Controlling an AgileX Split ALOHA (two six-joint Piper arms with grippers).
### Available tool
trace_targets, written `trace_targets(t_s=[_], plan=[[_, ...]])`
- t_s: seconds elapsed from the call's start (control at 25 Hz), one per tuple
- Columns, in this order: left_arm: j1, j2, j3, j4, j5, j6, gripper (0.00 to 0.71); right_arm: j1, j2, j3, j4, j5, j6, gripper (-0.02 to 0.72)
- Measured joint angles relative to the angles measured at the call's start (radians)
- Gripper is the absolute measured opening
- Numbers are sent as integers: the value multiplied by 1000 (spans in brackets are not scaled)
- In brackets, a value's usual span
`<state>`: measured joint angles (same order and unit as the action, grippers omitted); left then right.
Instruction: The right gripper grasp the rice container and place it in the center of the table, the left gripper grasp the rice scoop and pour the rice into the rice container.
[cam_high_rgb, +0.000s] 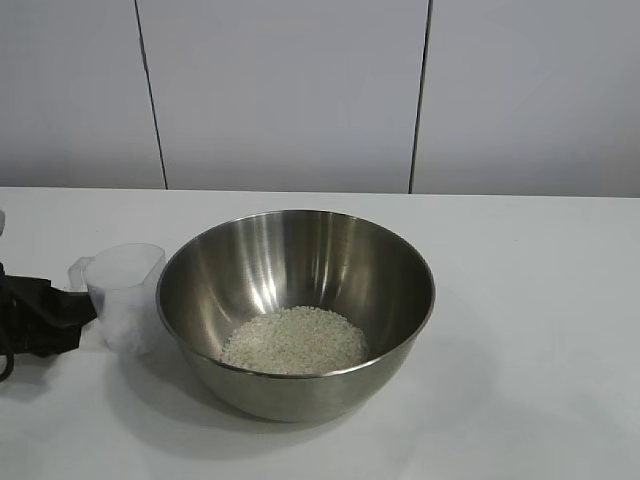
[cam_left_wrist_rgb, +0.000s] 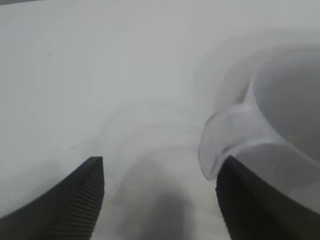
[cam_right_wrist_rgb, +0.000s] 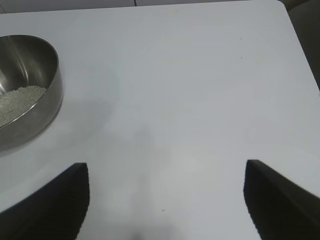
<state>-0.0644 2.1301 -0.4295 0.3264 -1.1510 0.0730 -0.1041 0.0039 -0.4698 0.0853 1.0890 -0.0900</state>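
The rice container (cam_high_rgb: 296, 268), a large steel bowl, stands at the middle of the table (cam_high_rgb: 540, 300) with a heap of rice (cam_high_rgb: 296, 342) in its bottom. The rice scoop (cam_high_rgb: 126, 292), a clear plastic cup, stands upright on the table just left of the bowl. My left gripper (cam_high_rgb: 70, 315) is at the far left edge, low, open, pointing at the cup's small tab. In the left wrist view the gripper (cam_left_wrist_rgb: 160, 165) holds nothing and the cup (cam_left_wrist_rgb: 280, 115) sits beside one finger. My right gripper (cam_right_wrist_rgb: 167, 167) is open and empty over bare table, with the bowl (cam_right_wrist_rgb: 30, 95) off to one side.
A pale panelled wall (cam_high_rgb: 300, 90) runs behind the table. The table's corner and edge (cam_right_wrist_rgb: 292, 20) show in the right wrist view, beyond the right gripper. The right arm is out of the exterior view.
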Motion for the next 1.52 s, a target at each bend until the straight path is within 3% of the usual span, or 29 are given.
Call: trace_targets(t_s=[0.12,0.32,0.52,0.6,0.68,0.84,0.92,1.08,1.32,1.44,1.52], plan=[[0,-23,38,0,1,5,477,0,0,0,0,0,0,578],[0,-191,91,-50,5,54,477,0,0,0,0,0,0,578],[1,-395,88,-96,231,38,477,0,0,0,0,0,0,578],[1,-498,51,-43,360,-4,477,0,0,0,0,0,0,578],[-9,-584,-26,69,588,-121,477,0,0,0,0,0,0,578],[-94,-679,-234,313,1060,-525,477,0,0,0,0,0,3,578],[-130,-697,-311,414,1168,-674,477,0,0,0,0,0,4,578],[-146,-732,-376,443,1192,-788,477,0,0,0,0,0,7,578],[-147,-761,-407,432,1279,-729,477,0,0,0,0,0,8,578],[-138,-762,-436,347,1362,-607,477,0,0,0,0,0,8,578],[-123,-774,-465,212,1395,-476,477,0,0,0,0,-1,8,578]])
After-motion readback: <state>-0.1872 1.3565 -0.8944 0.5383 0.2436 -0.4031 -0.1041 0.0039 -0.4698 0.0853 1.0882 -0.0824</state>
